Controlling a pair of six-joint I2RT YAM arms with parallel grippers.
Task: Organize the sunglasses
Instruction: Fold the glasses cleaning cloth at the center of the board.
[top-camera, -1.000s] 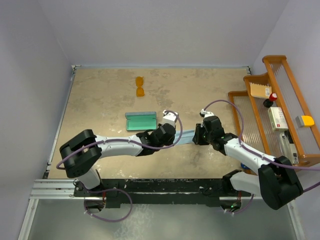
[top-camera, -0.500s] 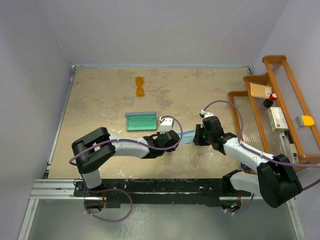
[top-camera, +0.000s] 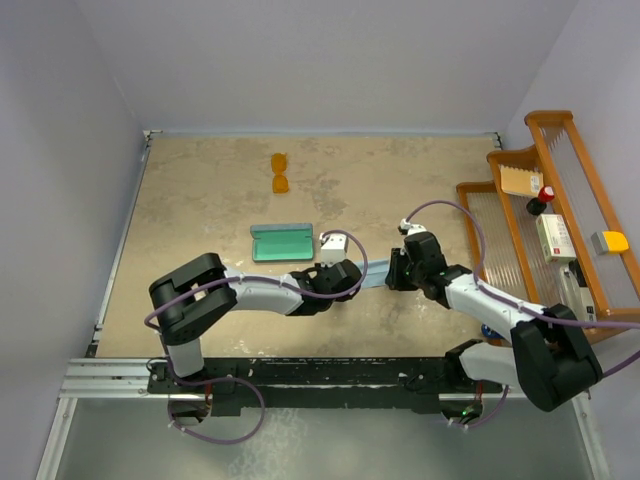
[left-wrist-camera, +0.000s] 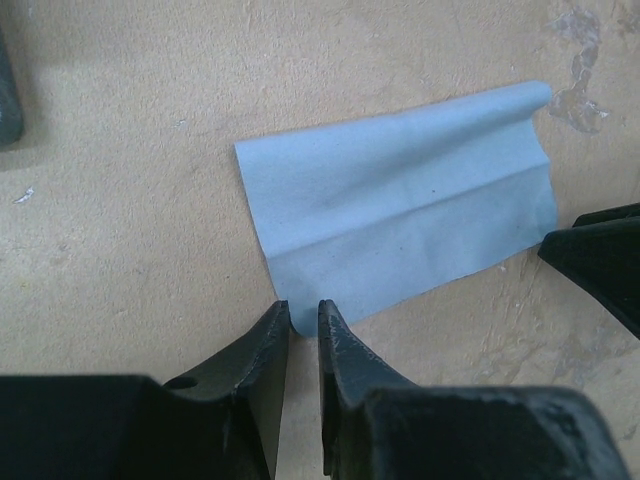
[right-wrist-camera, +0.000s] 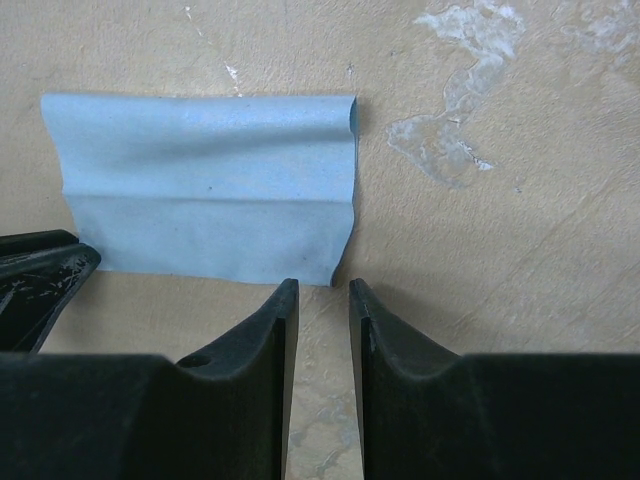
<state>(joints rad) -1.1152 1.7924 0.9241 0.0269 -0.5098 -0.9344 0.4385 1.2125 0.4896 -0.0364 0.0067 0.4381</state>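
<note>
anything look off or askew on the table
The blue cloth isn't lying flat: a raised crease runs along its length and one corner curls up. The sunglasses sit apart from the open case.

Bright, even, diffuse light falls from above. Shadows on the desk (top-camera: 200, 210) are faint and soft-edged. All three views are sharp, with colours slightly muted overhead.

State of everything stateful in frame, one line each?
sunglasses: lying on table, untouched
case: open, empty
cloth: on table, creased, not lifted
left hand: narrowly open at cloth corner
right hand: narrowly open at cloth corner
</note>
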